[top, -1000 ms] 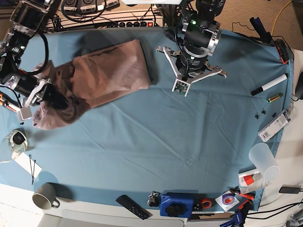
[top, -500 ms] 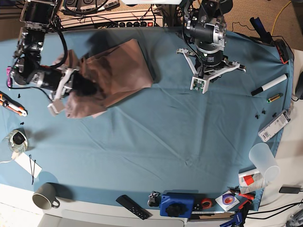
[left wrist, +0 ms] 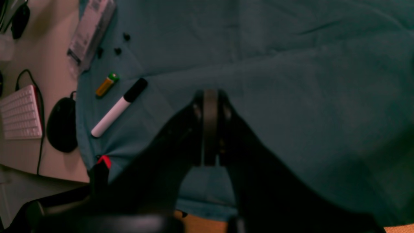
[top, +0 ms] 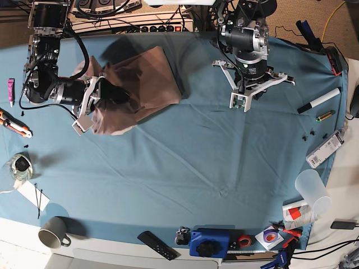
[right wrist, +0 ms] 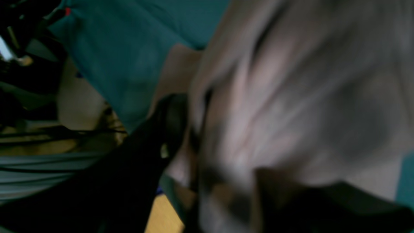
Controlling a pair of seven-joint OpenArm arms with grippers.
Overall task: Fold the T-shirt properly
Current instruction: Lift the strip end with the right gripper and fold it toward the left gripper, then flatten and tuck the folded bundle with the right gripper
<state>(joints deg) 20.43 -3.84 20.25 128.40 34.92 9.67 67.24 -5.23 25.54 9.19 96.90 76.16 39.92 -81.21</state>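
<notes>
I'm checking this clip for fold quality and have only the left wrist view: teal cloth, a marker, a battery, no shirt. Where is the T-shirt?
Observer: In the base view the T-shirt lies bunched on the far part of the table cloth, well away from the shut, empty left gripper.
Operator: Is the other arm on it?
Observer: Yes. The right gripper is buried in the shirt's rumpled end. The right wrist view is too blurred to show whether it is gripping.
Operator: Does it look neatly folded?
Observer: No. That end is heaped up around the gripper rather than lying flat.
</notes>
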